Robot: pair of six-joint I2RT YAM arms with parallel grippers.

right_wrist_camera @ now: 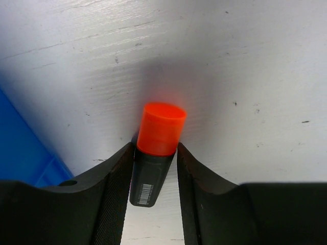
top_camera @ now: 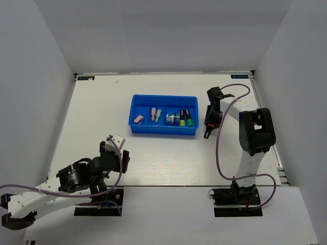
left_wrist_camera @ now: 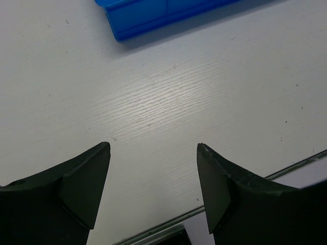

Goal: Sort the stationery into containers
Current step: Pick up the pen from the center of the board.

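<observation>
White table point(left_wrist_camera: 168, 102) beneath spread jaws, blue tray point(left_wrist_camera: 148, 15) beyond.

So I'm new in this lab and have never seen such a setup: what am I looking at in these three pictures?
Two robot arms are bolted at the near edge of a white table. The overhead picture looks down from behind them; the other two come from a camera on each wrist. A blue tray holds a pink eraser, pastel pieces, a tape roll and two highlighters. The left claw is open and empty above bare table. The right claw, beside the tray, is part open around an orange-capped highlighter.
</observation>
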